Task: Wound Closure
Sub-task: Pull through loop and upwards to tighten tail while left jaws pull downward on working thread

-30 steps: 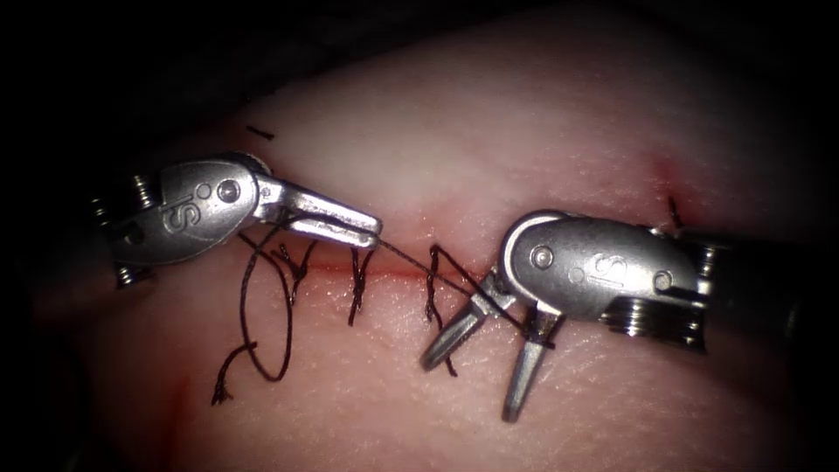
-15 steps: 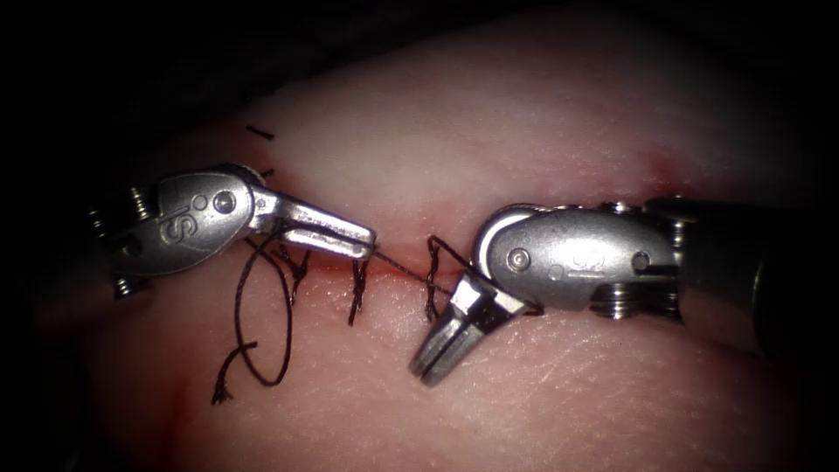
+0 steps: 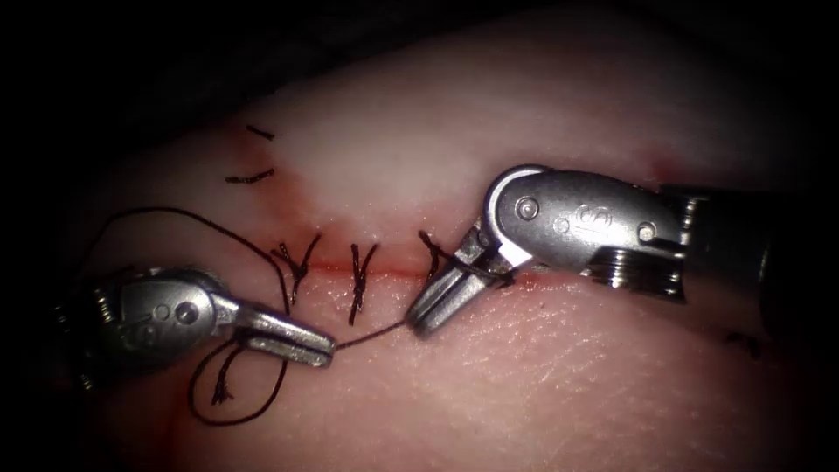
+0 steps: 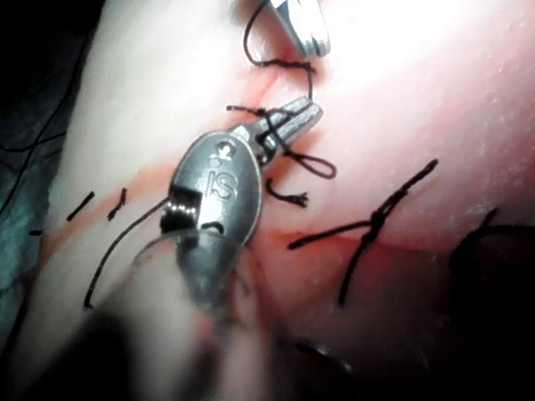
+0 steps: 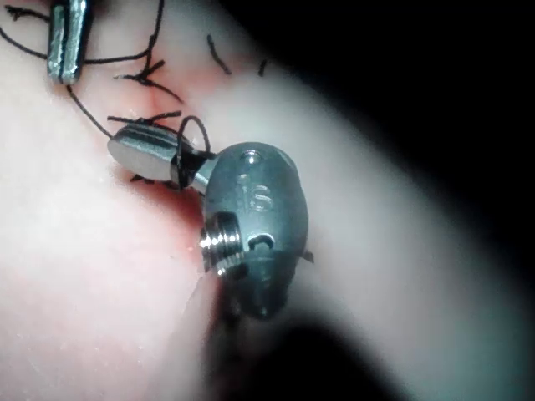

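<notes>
Two tools work over the tissue (image 3: 524, 114), and both have their jaws pressed together on the same dark thread (image 3: 371, 333). The left tool (image 3: 322, 352) sits at about 8 o'clock in the endoscope view, below the cut (image 3: 384, 267), pinching the thread at its tip. The right tool (image 3: 421, 320) reaches in from 3 o'clock, its tip just under the cut, with a loop of thread wound around its jaws. A short taut strand runs between the two tips.

Trouble could come from that tight strand: too hard a pull might snap the thread or drag it through the soft edge of the cut. The loop on the right tool could also slide off and spoil the knot. The long slack loop (image 3: 232, 385) around the left tool might snag on it.

No needle can be made out. Exactly where the right tool pinches the thread is hard to judge under the loop.
</notes>
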Available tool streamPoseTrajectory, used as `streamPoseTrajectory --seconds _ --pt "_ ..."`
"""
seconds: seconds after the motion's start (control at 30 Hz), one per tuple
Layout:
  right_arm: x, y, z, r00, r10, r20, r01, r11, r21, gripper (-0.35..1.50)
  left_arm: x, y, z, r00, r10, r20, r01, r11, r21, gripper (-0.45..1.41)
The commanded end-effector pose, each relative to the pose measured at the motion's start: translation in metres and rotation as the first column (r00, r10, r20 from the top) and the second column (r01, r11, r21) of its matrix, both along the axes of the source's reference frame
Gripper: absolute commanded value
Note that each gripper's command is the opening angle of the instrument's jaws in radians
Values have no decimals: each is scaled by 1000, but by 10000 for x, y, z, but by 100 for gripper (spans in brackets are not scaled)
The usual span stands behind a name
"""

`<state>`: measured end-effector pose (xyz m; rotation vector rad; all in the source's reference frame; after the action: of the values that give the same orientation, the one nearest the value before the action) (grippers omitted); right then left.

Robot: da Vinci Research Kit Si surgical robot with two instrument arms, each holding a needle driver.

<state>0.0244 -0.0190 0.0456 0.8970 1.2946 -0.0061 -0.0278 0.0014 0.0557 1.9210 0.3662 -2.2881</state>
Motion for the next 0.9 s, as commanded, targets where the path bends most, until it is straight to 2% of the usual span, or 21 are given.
streamPoseTrajectory --seconds 0.03,0.1,0.23,0.33,0.63,0.73,0.9 --pt "13 15 -3 999 35 15 -35 999 40 -35 -5 0 -2 1000 3 -3 -4 1000 -9 -45" --pt "12 19 -4 999 50 21 -51 997 56 -35 -5 -7 -7 1000 6 -7 -6 1000 -5 -45" --pt "3 37 4 994 86 64 -90 994 69 -35 -9 -49 -46 999 36 -24 -36 999 -11 -45" --pt "-2 42 12 992 98 82 -104 992 67 -35 -10 -69 -61 997 67 -40 -67 998 -17 -45" --pt "-13 49 28 992 104 68 -105 994 24 -35 -9 -111 -99 986 160 -52 -160 987 -8 -45" --pt "-17 52 30 993 106 53 -106 994 0 -35 -3 -132 -115 977 211 -23 -211 977 17 -45" --pt "-13 55 32 991 117 60 -117 993 -5 -35 -4 -160 -119 954 300 12 -301 953 35 -45"
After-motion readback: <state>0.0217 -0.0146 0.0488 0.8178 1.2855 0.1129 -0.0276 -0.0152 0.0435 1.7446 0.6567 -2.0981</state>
